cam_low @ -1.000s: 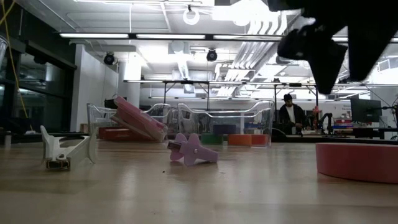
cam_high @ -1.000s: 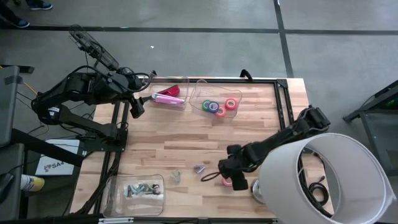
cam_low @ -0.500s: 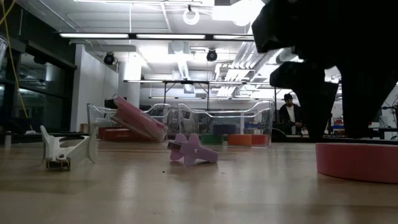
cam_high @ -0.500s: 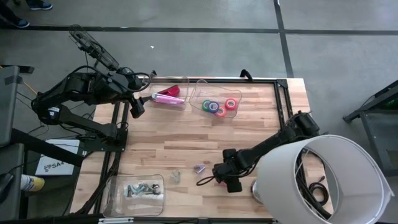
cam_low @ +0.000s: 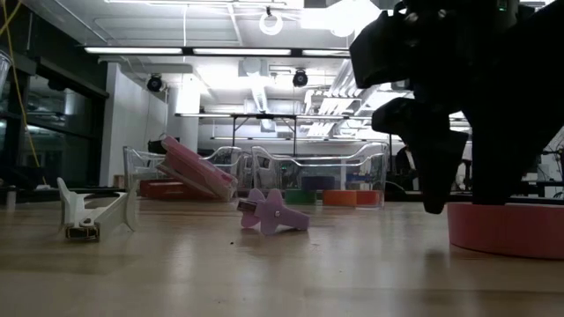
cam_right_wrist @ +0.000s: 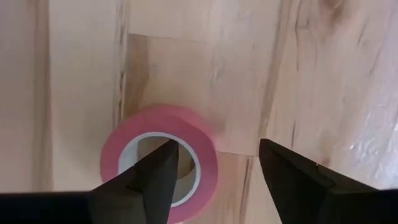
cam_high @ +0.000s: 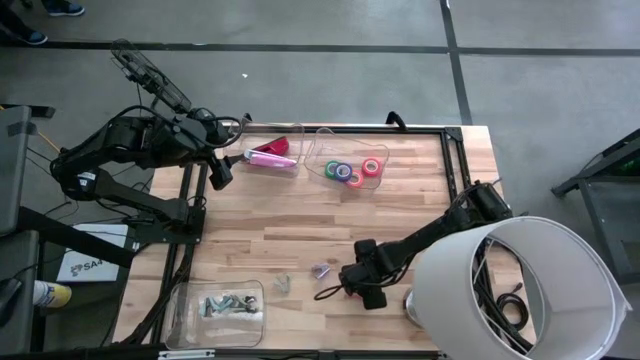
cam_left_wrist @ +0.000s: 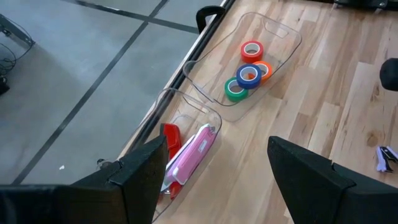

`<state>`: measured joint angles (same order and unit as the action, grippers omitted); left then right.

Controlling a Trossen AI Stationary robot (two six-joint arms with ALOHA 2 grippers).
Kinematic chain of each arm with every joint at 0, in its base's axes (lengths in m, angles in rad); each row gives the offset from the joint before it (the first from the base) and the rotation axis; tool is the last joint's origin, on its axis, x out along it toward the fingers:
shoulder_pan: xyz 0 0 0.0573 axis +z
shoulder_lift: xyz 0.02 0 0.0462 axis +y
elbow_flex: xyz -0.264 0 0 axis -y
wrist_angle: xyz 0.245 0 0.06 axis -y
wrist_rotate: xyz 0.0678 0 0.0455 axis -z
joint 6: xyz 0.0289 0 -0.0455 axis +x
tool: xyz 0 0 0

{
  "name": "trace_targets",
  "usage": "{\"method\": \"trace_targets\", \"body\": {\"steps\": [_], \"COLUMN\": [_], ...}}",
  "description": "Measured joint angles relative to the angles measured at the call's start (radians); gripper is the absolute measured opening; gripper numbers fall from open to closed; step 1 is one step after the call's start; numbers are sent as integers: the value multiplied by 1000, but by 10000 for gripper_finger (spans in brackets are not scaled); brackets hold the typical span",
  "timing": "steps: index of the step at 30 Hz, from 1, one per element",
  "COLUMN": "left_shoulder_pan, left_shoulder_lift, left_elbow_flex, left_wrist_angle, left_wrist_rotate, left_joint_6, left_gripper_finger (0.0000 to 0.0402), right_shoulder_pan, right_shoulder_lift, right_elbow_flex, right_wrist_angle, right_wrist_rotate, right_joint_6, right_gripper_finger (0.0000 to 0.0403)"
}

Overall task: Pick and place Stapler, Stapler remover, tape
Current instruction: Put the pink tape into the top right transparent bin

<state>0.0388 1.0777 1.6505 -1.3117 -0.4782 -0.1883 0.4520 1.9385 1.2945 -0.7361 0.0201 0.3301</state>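
Note:
A pink tape roll lies flat on the wood near the table's near edge, also seen in the low view. My right gripper is open just above it, pointing down, one finger over the roll's hole and the other outside its wall. I cannot see it touching. A purple stapler remover and a white one lie to the roll's left. A pink stapler leans in a clear tray. Coloured tape rolls sit in the neighbouring tray. My left gripper waits open by the far left corner.
A big white cylinder stands right beside my right arm at the near right corner. A clear container holding several small removers sits at the near left. A red stapler shares the pink stapler's tray. Bare wood lies across the table's middle.
My right gripper has moved a little toward the table's left and come down over the pink tape roll, until its fingertips hang at the roll's top. The roll and the stapler removers have stayed where they were.

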Motion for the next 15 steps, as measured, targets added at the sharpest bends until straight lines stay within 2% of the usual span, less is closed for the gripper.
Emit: {"method": "trace_targets", "body": {"steps": [5,10,15], "left_shoulder_pan": [0,0,0], "left_shoulder_lift": [0,0,0], "left_elbow_flex": [0,0,0], "left_wrist_angle": [0,0,0], "left_wrist_rotate": [0,0,0], "left_joint_6": [0,0,0], "left_gripper_finger": [273,273,273], "right_shoulder_pan": [-1,-1,-1], "right_shoulder_lift": [0,1,0], "right_elbow_flex": [-15,-56,-64], "right_wrist_angle": [21,57,57], "right_wrist_rotate": [-8,-72,-64], "right_joint_6": [1,1,2], "right_gripper_finger": [187,153,120]}}
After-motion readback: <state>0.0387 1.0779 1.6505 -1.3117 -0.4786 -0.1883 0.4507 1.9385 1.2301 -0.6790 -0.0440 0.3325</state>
